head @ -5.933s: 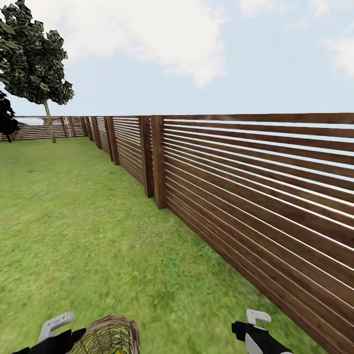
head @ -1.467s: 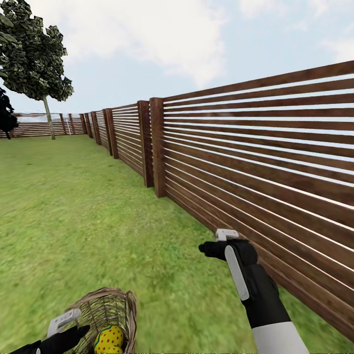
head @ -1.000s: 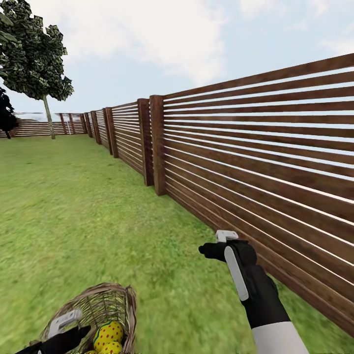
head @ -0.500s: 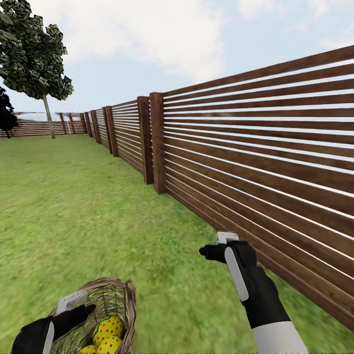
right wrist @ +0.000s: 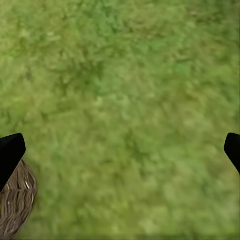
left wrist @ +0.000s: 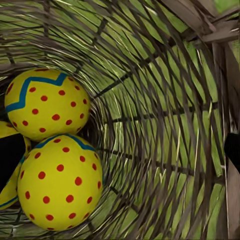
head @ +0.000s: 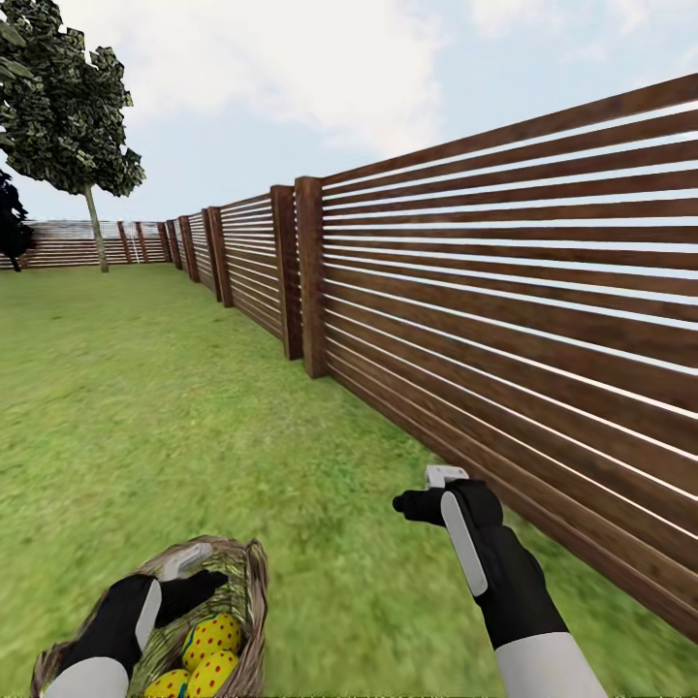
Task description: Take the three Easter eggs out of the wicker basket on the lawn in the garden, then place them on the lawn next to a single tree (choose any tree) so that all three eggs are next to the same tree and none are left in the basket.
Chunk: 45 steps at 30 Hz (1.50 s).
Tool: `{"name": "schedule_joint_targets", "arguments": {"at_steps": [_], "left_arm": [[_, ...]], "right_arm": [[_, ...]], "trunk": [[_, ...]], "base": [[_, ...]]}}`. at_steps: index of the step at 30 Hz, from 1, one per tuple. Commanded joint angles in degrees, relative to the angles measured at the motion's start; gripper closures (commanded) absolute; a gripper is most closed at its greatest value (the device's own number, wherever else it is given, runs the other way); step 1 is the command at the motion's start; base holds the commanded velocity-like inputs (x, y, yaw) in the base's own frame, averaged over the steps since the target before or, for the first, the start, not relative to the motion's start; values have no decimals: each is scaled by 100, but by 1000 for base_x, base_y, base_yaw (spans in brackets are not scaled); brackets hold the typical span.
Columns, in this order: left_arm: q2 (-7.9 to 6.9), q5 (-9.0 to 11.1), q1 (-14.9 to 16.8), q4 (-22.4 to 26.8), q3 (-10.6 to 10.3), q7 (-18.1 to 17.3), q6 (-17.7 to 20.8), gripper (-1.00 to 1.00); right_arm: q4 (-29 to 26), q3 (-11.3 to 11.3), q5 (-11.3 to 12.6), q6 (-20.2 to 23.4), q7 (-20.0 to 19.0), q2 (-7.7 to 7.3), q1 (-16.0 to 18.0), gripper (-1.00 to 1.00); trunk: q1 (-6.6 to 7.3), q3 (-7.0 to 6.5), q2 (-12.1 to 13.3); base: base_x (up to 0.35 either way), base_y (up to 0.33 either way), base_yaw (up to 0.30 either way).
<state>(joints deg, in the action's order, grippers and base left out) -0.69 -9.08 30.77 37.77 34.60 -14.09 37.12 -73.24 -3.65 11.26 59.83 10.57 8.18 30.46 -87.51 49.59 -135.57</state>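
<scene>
Left end effector (head: 190, 572): now reaching into the wicker basket (head: 250, 582); fingers apart, gripping nothing.
Easter eggs (left wrist: 60, 182): inside the basket, on the lawn (head: 194, 417).
Right end effector (head: 427, 490): unmoved above grass, fingers apart.

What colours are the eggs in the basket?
Yellow Easter eggs with red dots and blue-edged bands, seen best in the left wrist view.

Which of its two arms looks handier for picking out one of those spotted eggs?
Probably the left. The left gripper sits at the wicker basket rim, looking straight at the eggs. The right gripper hangs apart over the lawn.
</scene>
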Motion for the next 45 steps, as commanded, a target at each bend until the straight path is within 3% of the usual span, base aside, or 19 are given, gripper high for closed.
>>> {"name": "schedule_joint_targets", "arguments": {"at_steps": [1, 13, 36, 42, 45], "left_arm": [[3, -62, 40, -92, 29, -27, -63, -100], [-9, -44, 162, -434, 29, 61, -390, -100], [-40, -75, 166, -451, 31, 73, -372, -100], [-75, -76, 166, -453, 53, 92, -365, -100], [-83, -77, 166, -454, 65, 141, -364, -100]], "right_arm": [[-1, -3, 61, 17, 60, 0, 4, -100], [170, 2, 60, 17, 60, 0, 4, -100], [275, -3, 61, 17, 60, 0, 4, -100], [275, 2, 60, 17, 60, 0, 4, -100], [275, 4, 60, 17, 60, 0, 4, -100]], "trunk": [[-21, 25, -45], [-285, 240, -526], [-285, 240, -526], [-417, 348, -766], [-417, 348, -766]], "base": [[0, 0, 0], [0, 0, 0], [0, 0, 0], [0, 0, 0], [0, 0, 0]]}}
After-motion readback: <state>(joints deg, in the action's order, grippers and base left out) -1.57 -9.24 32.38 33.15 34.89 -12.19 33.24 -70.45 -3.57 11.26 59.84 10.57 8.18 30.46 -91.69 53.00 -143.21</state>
